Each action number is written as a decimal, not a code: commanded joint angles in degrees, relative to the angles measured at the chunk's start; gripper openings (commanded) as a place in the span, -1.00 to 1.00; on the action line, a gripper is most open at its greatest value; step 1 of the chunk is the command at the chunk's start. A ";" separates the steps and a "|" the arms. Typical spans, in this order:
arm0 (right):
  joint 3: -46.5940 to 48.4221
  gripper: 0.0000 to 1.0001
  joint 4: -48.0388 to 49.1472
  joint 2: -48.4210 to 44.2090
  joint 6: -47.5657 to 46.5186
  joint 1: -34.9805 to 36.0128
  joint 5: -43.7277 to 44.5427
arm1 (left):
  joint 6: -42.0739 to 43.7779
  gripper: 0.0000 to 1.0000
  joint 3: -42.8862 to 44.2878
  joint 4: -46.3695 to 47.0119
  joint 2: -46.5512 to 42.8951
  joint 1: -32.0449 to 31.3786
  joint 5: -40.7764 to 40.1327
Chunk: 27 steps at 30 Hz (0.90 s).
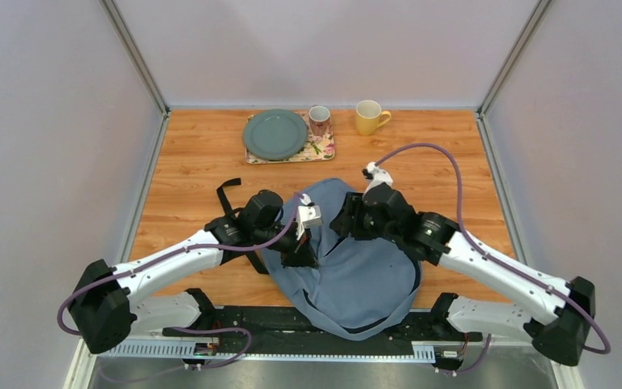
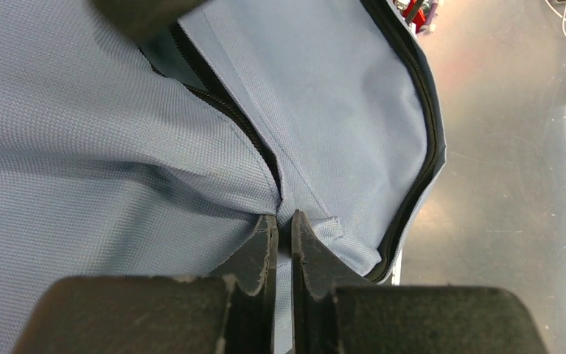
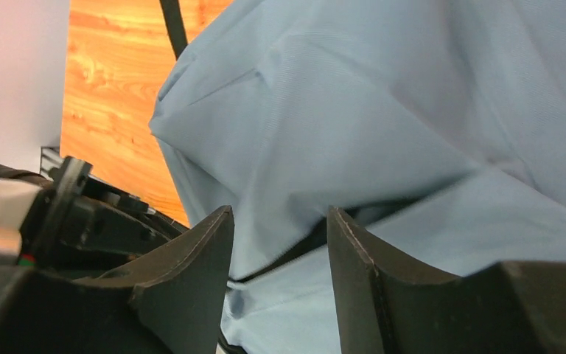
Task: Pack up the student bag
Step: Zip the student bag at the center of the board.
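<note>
Left wrist alone: left fingers (image 2: 261, 251) tight on student bag (image 2: 81, 147) fabric.

Bag (image 1: 348, 275): grey-blue woven cloth, matt, fine grain visible in the weave; zip (image 2: 423, 110): black, dull; table (image 1: 202, 154): wood-grain top, smooth, low sheen; plate (image 1: 275, 134) and mug (image 1: 368, 117): glazed, glossy; left gripper (image 2: 283, 221): matt black plastic, edges scuffed pale; ledge (image 2: 516, 184): grey, metal by its look, smooth, faintly reflective.
</note>
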 commanded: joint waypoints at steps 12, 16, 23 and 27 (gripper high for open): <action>-9.55 -0.28 0.27 2.68 -0.04 2.38 -13.03 | -4.66 0.08 -6.16 2.69 -9.64 -0.60 -4.84; -9.93 -0.35 -3.67 1.35 -0.56 4.56 -13.30 | -7.64 0.08 -10.11 5.49 -11.75 -0.68 -9.49; -9.67 -0.28 -4.13 2.92 -0.39 8.17 -13.56 | -17.57 0.12 -16.97 16.65 -17.46 -0.51 -20.57; -9.58 -0.27 -1.66 6.88 2.07 10.90 -10.67 | -24.25 0.13 -18.73 22.45 -17.03 -0.68 -22.16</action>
